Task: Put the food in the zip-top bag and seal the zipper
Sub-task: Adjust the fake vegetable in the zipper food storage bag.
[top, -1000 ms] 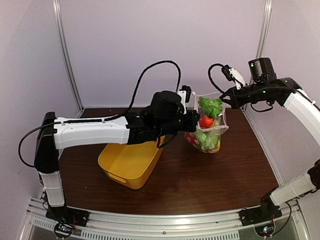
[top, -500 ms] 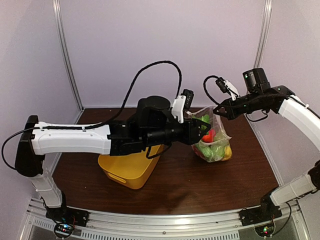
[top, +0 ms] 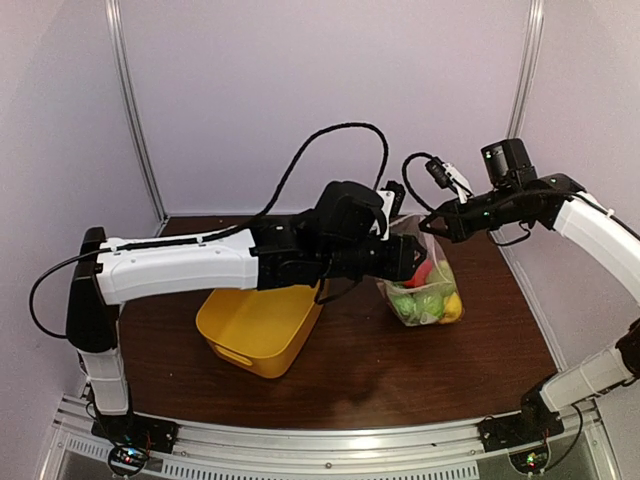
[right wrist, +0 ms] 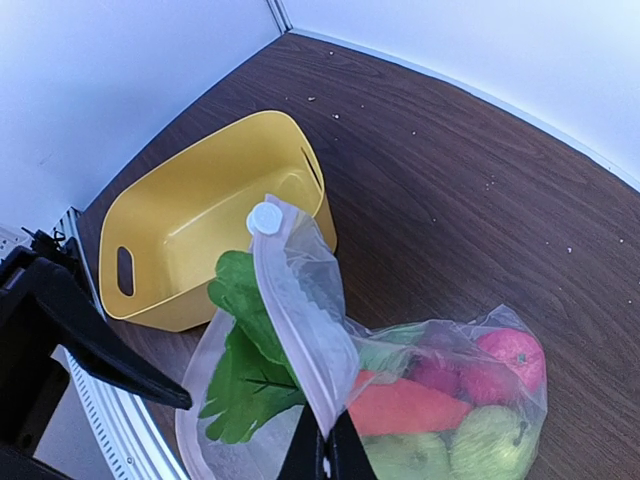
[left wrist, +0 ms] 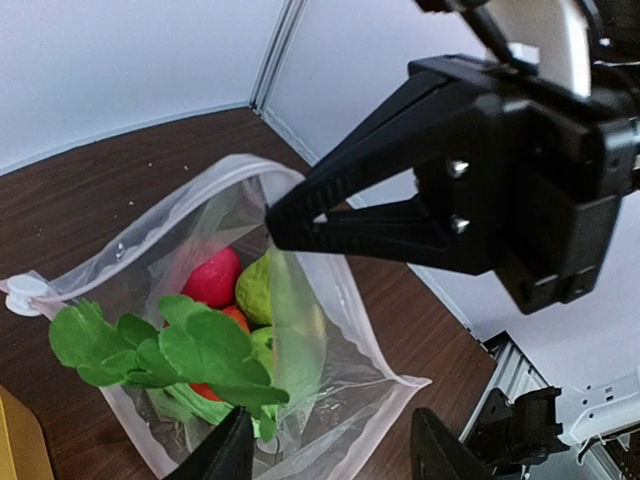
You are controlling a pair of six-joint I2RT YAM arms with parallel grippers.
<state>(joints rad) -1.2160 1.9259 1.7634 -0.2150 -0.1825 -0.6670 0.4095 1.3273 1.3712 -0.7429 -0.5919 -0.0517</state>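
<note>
Top view: the bag (top: 428, 292) of food (top: 420, 302) sits toward the desk's (top: 400, 370) far right corner, right of the yellow tub (top: 255, 325). The right gripper (top: 432, 222) holds its top edge and the left gripper (top: 408, 262) is just beside it.

Left wrist: the left gripper's fingers (left wrist: 232, 452) are spread, released, and the zipper (left wrist: 150, 232) gapes.

Right wrist: the right gripper is clenched on the bag's mouth edge.

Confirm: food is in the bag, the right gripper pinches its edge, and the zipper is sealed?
Not sealed. The left wrist view shows the zipper open and the bag gaping at the mouth. The rest stands: food in the bag, right gripper pinching its edge.
</note>
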